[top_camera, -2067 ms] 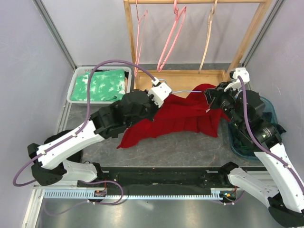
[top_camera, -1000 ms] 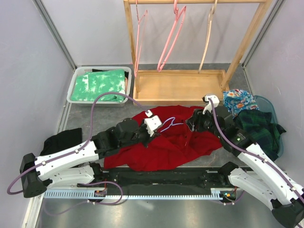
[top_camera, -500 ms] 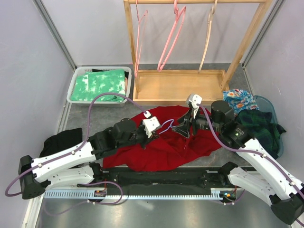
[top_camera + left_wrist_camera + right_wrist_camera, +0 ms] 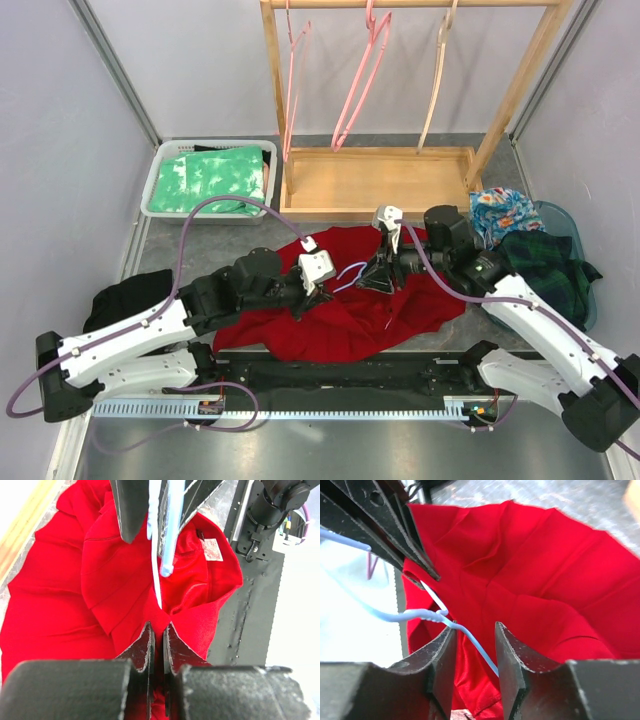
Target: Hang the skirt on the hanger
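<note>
Top view: the skirt (image 4: 345, 310) lies spread out just in front of the rack (image 4: 380, 180). Left gripper (image 4: 325, 280) and right gripper (image 4: 368, 280) meet over it at the hanger (image 4: 348, 268).

Left wrist: fingers almost together, nipping the red cloth by the thin wire's end.

Right wrist: fingers a little apart, and the wire runs between them, away from the rack.

Top view high, looking down, wrist views close-up, all sharing skirt (image 4: 340, 312)
</note>
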Available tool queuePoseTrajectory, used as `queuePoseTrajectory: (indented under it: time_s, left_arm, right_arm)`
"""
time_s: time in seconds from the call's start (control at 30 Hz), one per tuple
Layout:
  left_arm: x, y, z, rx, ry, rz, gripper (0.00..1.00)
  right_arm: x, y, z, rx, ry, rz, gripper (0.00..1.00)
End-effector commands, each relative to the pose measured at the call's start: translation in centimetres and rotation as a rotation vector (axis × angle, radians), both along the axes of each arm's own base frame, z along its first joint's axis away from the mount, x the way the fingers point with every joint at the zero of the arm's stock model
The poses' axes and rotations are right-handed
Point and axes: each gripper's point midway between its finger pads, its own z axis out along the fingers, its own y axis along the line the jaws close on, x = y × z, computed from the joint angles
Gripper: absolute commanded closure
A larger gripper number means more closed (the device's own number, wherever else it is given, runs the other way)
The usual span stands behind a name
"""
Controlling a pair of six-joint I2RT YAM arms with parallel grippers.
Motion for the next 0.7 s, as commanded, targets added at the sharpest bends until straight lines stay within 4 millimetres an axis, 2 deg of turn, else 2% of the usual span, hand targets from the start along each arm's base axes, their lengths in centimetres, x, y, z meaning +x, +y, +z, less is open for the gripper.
queuePoseTrajectory:
  time_s: [0.0, 0.07, 0.1, 0.17, 0.2, 0.27, 0.3, 0.33, 0.4, 0.53, 0.67]
  left_arm:
    - [-1.0, -0.8, 4.5, -0.134, -0.013, -0.052, 0.98]
    - [-1.1, -0.7, 4.4, -0.133, -0.011, -0.055, 0.98]
    - [-0.9, -0.6, 4.3, -0.128, -0.014, -0.037, 0.98]
    - [-0.3, -0.3, 4.4, -0.132, 0.005, 0.018, 0.98]
    - [0.7, 0.2, 4.4, -0.126, -0.007, 0.084, 0.94]
    - [1.9, 1.0, 4.3, -0.123, 0.003, 0.189, 0.79]
    - [2.4, 1.3, 4.2, -0.121, 0.002, 0.223, 0.58]
    - [2.6, 1.4, 4.1, -0.116, 0.002, 0.240, 0.46]
    - [3.3, 1.7, 4.3, -0.116, 0.003, 0.289, 0.32]
    - [4.6, 2.4, 4.8, -0.111, -0.004, 0.385, 0.26]
    - [6.6, 4.9, 5.7, -0.117, -0.050, 0.561, 0.23]
  right_arm:
    - [-0.6, 1.5, 3.1, 0.088, -0.072, 0.091, 0.58]
    - [-0.8, 1.5, 3.4, 0.096, -0.081, 0.093, 0.65]
    - [-0.8, 1.5, 3.6, 0.102, -0.085, 0.087, 0.78]
    - [-0.8, 1.3, 4.3, 0.123, -0.104, 0.061, 0.94]
    - [-0.6, 1.2, 4.6, 0.128, -0.121, 0.049, 1.00]
    - [-0.6, 0.9, 5.7, 0.151, -0.123, 0.011, 1.00]
    - [-0.5, 0.8, 6.2, 0.158, -0.132, -0.007, 1.00]
    - [-0.3, 0.6, 6.7, 0.167, -0.137, -0.032, 1.00]
    - [0.3, 0.0, 7.8, 0.179, -0.172, -0.100, 1.00]
    - [1.5, -1.1, 9.9, 0.202, -0.222, -0.215, 1.00]
    - [2.4, -1.9, 10.7, 0.190, -0.223, -0.297, 1.00]
